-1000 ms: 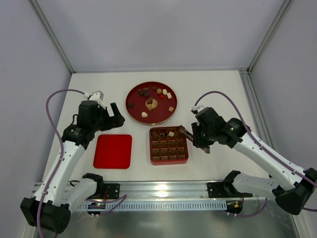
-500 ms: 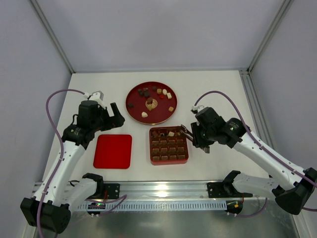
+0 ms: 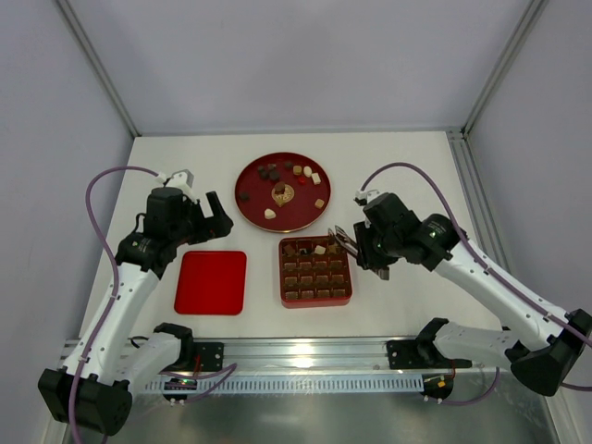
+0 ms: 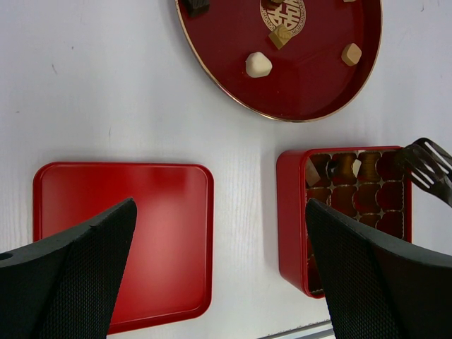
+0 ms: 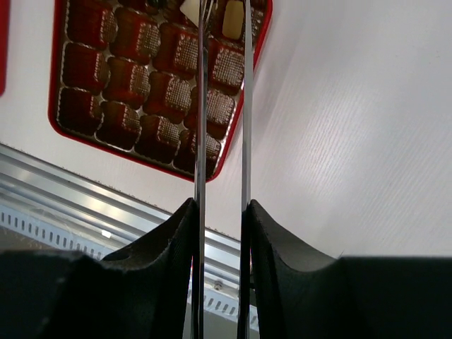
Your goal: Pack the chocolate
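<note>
Tongs over the box, left arm waiting

Chocolate (image 4: 258, 65) lies mostly on the round red plate (image 4: 311, 78) at the far side of the table (image 3: 407, 166): I see dark, light brown and cream pieces scattered on it. A few more pieces sit already in the far row of the red box (image 4: 288, 212), among them two cream ones (image 5: 233, 21). The other compartments I can see show only the brown liner.

The right gripper (image 5: 220, 219) is closed narrow on a pair of metal tongs (image 5: 200, 106), with one finger pressing on each blade. The blades run forward nearly parallel with a small gap between them. Their tips are above the far right corner of the box, close to the cream pieces. I cannot tell whether something is between the tips, because the top edge of the wrist view cuts them off.

The left gripper (image 4: 220, 212) is spread wide and holds nothing. It hangs above the table, near the far edge of the flat red lid (image 4: 141, 205). The lid lies just left of the box, not touching it, and the plate is beyond both of them.
</note>
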Motion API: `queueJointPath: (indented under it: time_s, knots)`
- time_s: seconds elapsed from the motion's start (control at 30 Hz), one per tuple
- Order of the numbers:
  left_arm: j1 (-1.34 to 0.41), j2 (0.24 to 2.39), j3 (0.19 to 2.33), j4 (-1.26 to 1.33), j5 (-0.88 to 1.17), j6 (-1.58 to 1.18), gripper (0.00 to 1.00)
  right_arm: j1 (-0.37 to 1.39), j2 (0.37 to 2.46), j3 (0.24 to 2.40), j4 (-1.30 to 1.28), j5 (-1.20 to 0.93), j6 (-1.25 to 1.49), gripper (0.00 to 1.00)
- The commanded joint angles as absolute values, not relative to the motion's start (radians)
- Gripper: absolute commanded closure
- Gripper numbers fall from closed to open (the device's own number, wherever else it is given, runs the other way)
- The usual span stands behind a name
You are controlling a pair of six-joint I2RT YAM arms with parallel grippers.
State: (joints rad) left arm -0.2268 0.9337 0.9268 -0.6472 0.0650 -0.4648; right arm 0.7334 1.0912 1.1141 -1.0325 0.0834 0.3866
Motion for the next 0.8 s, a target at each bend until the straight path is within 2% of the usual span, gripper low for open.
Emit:
queueJointPath:
  time_s: [0.0,0.27,0.47,0.77]
  knots:
    - [-0.224,0.923,0.925,-0.634,0.071,-0.465,0.0,0.732,1.12,1.221,-1.009,0.086,0.344,0.63]
    - [-0.224,0.925,0.925,-0.634,0.077,-0.463,0.0,0.673,1.342,1.457,-0.914,0.014,0.258,0.63]
    - [-0.225,0.927,0.923,-0.632,0.08,-0.463,0.0,0.634,1.648,1.686,-0.864,0.012,0.218,0.63]
    - [-0.224,0.93,0.925,-0.63,0.084,-0.465,0.0,0.617,1.974,2.026,-0.905,-0.028,0.219,0.62]
